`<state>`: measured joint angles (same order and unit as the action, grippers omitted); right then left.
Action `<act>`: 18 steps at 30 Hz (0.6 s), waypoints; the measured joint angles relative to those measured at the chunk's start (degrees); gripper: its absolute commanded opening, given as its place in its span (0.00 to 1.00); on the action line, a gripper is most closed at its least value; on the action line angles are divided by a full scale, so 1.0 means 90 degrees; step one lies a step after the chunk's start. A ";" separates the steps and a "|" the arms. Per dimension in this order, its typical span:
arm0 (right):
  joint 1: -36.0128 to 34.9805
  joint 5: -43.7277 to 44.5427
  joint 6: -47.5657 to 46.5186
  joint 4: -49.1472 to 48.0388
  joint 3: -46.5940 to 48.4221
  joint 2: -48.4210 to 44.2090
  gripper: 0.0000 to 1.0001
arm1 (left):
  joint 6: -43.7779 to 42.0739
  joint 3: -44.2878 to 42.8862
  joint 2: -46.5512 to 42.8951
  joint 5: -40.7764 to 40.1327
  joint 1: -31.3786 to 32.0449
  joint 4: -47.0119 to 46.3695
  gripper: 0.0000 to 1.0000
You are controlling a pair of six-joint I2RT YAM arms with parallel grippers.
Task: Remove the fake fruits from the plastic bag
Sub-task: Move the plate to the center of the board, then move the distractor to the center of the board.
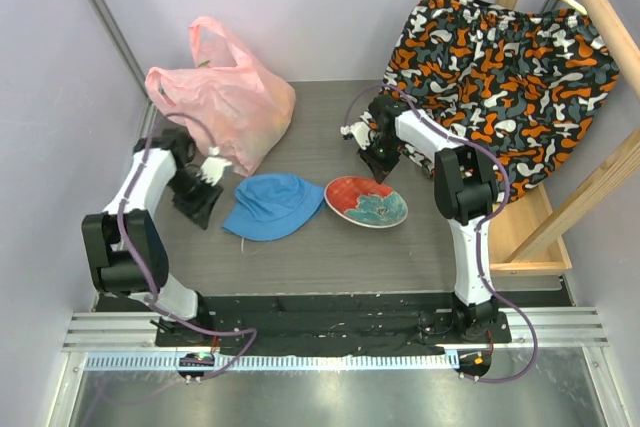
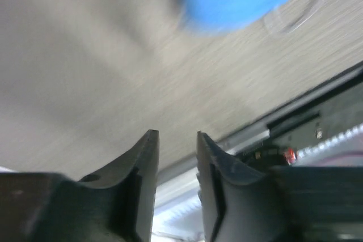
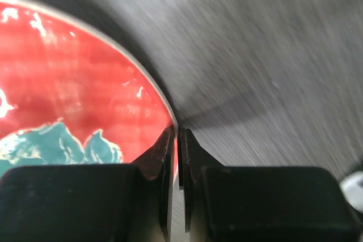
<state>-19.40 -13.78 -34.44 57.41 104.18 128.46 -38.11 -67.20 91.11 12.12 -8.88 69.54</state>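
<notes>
Heaped at the far left of the tabletop [image 1: 320, 247], close to the left wall: the plastic bag [image 1: 225, 97], pink and crumpled, with one loop handle standing up. Cannot tell the fake fruits apart through the film; only a yellowish tinge low on its right side.

Just on the near side of the bag's lower edge, at the end of the left arm [image 1: 150, 162]: the left jaws. Seemingly clear of the bag, judging from above. Turned away from it, too: pointing across bare tabletop toward the near rail in the left wrist view, with none of the bag in sight. Released, with a clear gap between the two tips and nothing in it.

To the right of those jaws, flat on the tabletop: a blue hat [image 1: 268, 205], a blur at the top of the left wrist view. Just beside it on its right, a red plate [image 1: 366, 202] with a teal pattern.

Well apart from the bag, over the plate's far rim: the right jaws. Clenched to a thin slit in the right wrist view, with the plate's rim gripped. Tips right at the rim.

Beyond the right arm [image 1: 455, 182]: a patterned cloth [image 1: 500, 57] in orange, black and white, draped at the right edge over a wooden frame [image 1: 590, 187].

Nothing between the left jaws and the bag except that arm's own wrist.
</notes>
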 measured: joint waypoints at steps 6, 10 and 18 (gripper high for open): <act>0.0100 0.0658 0.0080 -0.0542 -0.0721 -0.0505 0.44 | 0.0799 -0.0845 -0.0022 0.0389 0.1999 -0.0510 0.45; 0.0129 0.0865 0.0197 -0.0610 -0.0976 -0.0704 0.52 | 0.1287 -0.1358 0.0704 0.0437 0.2412 -0.0899 0.45; 0.0138 0.0952 0.0265 -0.0712 -0.1455 -0.1552 0.56 | 0.1785 -0.1795 0.1938 0.0311 0.2484 -0.1277 0.45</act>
<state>-18.15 -5.21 -32.05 51.00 91.09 114.50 -22.04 -83.35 108.55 14.92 13.47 58.04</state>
